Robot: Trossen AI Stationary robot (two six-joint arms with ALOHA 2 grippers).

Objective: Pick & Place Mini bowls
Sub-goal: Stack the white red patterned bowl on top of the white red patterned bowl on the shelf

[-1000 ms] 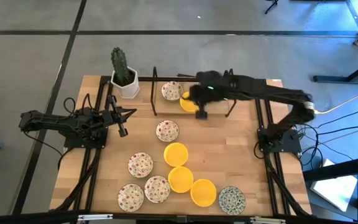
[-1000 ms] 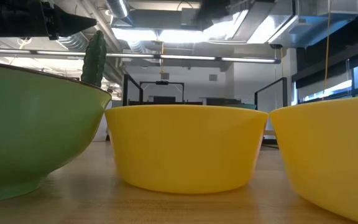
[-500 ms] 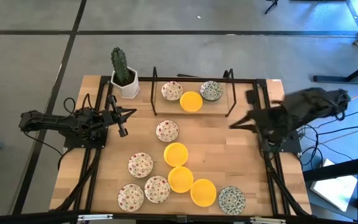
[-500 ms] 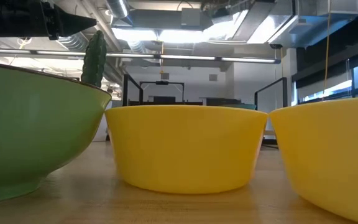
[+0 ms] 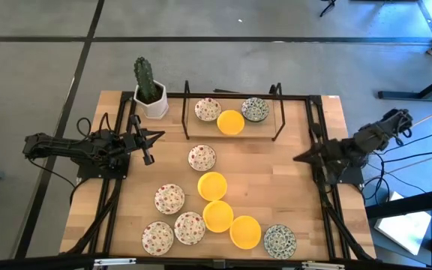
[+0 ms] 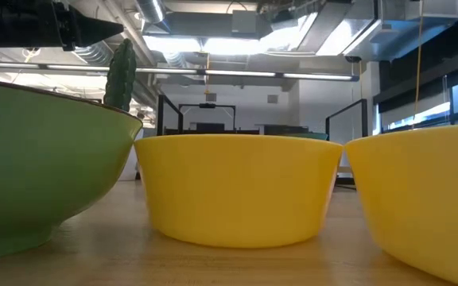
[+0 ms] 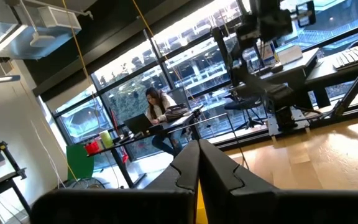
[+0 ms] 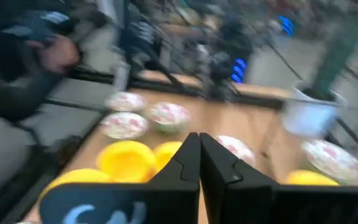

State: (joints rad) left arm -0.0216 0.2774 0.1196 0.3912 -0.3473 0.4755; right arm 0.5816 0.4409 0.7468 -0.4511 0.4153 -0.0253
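Wooden table (image 5: 276,187) under my cameras, and by my count the job is about a quarter done: three mini bowls sit inside the black wire rack (image 5: 187,112) at the far edge, and eight are loose on the boards

Inside the rack, side by side, I see a red-speckled bowl (image 5: 207,109), a yellow bowl (image 5: 230,122) slightly nearer the table's middle, and a blue-green patterned bowl (image 5: 255,109). Each looks empty and upright

Left to move, as I judge it: one red-speckled bowl (image 5: 201,157) near the table's centre, a chain of three yellow bowls (image 5: 218,215) running from the centre toward the near edge, each just beside the next, three more red-speckled bowls (image 5: 169,199) toward the near-left corner, and one blue-green bowl (image 5: 280,240) at the near edge, just beside the last yellow one. All look empty

The white pot with the cactus (image 5: 148,90) stands at the far-left corner, just outside the rack; I leave it alone

My left hand (image 5: 147,146) waits at the left edge with its fingers pressed together on nothing. My right hand (image 5: 300,158) is drawn in at the right edge, fingers likewise pressed together and carrying nothing, well apart from every bowl

I reckon the centre red-speckled bowl is the closest candidate for the next pick, though either arm would have to reach inward for it
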